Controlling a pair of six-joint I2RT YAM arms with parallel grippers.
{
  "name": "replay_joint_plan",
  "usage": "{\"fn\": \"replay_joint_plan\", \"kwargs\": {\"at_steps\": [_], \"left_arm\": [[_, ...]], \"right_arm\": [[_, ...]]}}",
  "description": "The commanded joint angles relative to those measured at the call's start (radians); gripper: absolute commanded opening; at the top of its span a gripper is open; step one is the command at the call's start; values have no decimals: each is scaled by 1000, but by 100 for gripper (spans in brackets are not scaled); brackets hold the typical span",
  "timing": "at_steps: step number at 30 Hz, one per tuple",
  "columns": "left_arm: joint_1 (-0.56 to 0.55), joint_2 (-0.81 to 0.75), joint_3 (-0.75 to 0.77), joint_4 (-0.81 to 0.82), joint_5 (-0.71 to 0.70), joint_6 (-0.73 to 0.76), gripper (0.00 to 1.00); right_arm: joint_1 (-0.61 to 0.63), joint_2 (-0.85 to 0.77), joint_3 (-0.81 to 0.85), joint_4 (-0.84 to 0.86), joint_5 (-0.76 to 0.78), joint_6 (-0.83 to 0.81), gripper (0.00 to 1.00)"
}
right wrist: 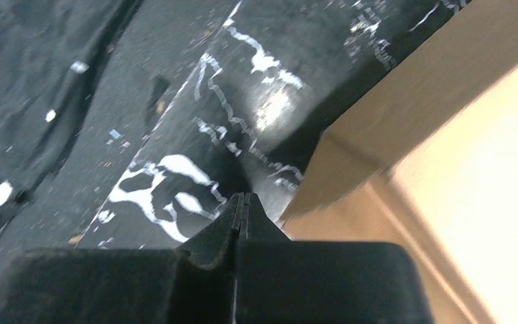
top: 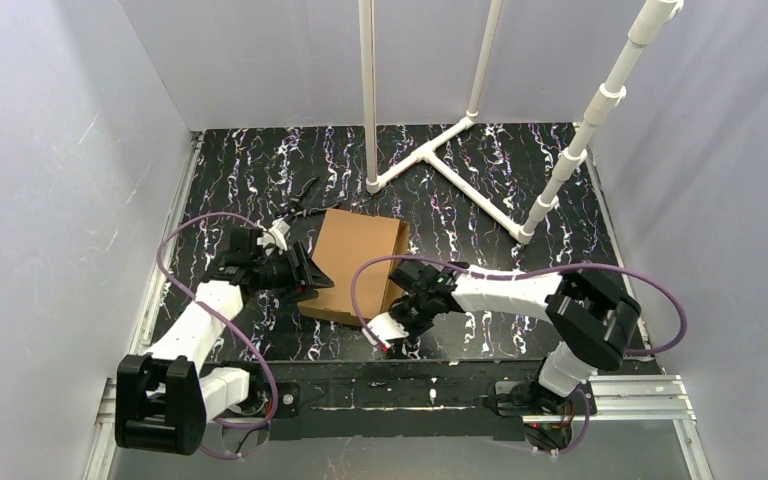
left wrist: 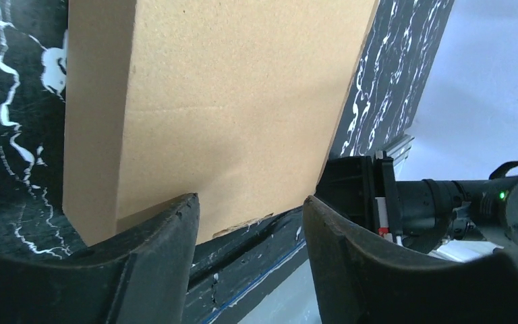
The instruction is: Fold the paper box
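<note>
The paper box [top: 358,262] lies on the desk [top: 460,210] between the arms. The left gripper [top: 305,273] holds its jaws apart at the box's left edge. The right gripper [top: 387,338] is clenched empty (beside the near corner). A one-sided shove could skid the box askew.

paper box [top: 358,262]: one
bench [top: 520,160]: one, under the box
arms: two; left arm [top: 195,320] left of the box, right arm [top: 510,290] right of it
fingers: four, two per arm; left fingers [left wrist: 162,236], right fingers [right wrist: 226,229]
purple cables [top: 208,215]: two, one per arm
white pipe uprights [top: 368,100]: three, beyond the box
small dark tool [top: 303,195]: one, off the box's far left corner; kind unclear
</note>
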Motion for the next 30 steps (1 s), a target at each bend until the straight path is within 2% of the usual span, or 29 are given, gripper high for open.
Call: {"fn": "replay_joint_plan", "kwargs": {"at_steps": [1,5,9,11,15,19,21,23,27,29,30], "left_arm": [[-61,50,-1,-32,-69,-15,56],[-119,84,1,-26,-91,-26,54],[-154,101,3,-15,-103,-36,54],[-156,83,-1,-9,-112,-43,54],[-155,-12,1,-20,-181,-52,58],[-152,-141,-4,-18,-260,-50,70],[-147,-202,-16,-9,-299,-66,82],[-141,-261,-30,-3,-328,-102,98],[-135,-346,-47,-17,-336,-142,98],[-134,-371,-46,-58,-348,-124,98],[-134,-380,-46,-84,-364,-115,98]], "right_arm": [[54,47,55,174,106,112,1],[58,38,82,276,128,169,1],[58,64,159,228,76,198,1],[57,65,188,119,8,141,1],[25,7,168,-247,-172,-144,1],[-103,-104,56,-401,-280,-250,2],[-165,-168,-16,-370,-302,-226,4],[-223,-223,-72,-318,-315,-171,10],[-299,-258,-93,-149,-254,54,20],[-302,-242,-97,-67,-213,170,19],[-304,-231,-101,-33,-203,230,16]]}}
